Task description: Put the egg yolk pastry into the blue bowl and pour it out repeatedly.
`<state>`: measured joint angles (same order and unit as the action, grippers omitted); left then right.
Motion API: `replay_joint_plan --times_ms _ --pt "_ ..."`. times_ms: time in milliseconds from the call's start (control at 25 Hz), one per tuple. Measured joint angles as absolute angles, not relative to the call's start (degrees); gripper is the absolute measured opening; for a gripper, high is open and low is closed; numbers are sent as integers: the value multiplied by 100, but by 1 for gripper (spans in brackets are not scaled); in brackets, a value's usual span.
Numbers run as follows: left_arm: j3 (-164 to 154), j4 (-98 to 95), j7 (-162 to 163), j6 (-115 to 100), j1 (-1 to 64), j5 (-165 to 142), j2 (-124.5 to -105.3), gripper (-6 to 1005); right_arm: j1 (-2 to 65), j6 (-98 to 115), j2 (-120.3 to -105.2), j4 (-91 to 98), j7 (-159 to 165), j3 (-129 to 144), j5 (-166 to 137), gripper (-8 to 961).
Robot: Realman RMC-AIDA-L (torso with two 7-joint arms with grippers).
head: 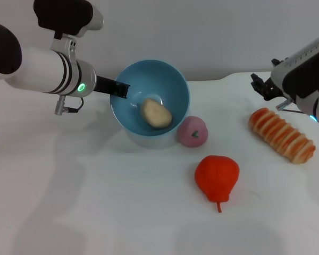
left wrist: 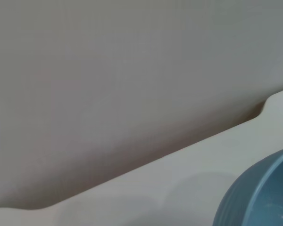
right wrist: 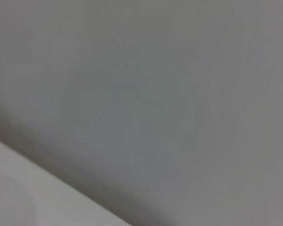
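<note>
My left gripper (head: 119,88) was clamped on the rim of the blue bowl (head: 173,79), holding it tipped toward the camera.

The egg yolk pastry (head: 156,113) lay inside the bowl, low against its inner wall. Just beside the bowl, touching or nearly touching its lower edge, sat the pink ball (head: 192,132) with its green mark, and nearer to me on the white table (head: 95,202) lay an orange-red pear-shaped toy (head: 217,177). The striped bread roll (head: 281,135) rested off to my right, below my right gripper (head: 261,85), which hung idle above the table's far edge; its fingers were partly open. My left wrist view caught part of the bowl, its outer wall (left wrist: 259,197), rim and inside, with the tabletop and the grey wall behind.
</note>
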<state>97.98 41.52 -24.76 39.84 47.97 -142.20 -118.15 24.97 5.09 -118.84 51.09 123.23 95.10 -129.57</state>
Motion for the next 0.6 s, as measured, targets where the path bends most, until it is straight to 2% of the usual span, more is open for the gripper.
replay_joint_plan --times_ms 200,440,600 --pt "9797 4155 -2477 3997 4792 -14221 -11812 -2 2316 -486 -11921 5047 12781 9640 -12879 522" --pt "9791 4158 -2479 4000 4771 -14221 -11812 -1 2208 -1927 -11933 5012 14997 9949 -12874 522" --pt "9790 4158 -2479 3996 4749 -14221 -11812 -1 2281 -2127 -11902 4948 16653 10032 -12910 519"
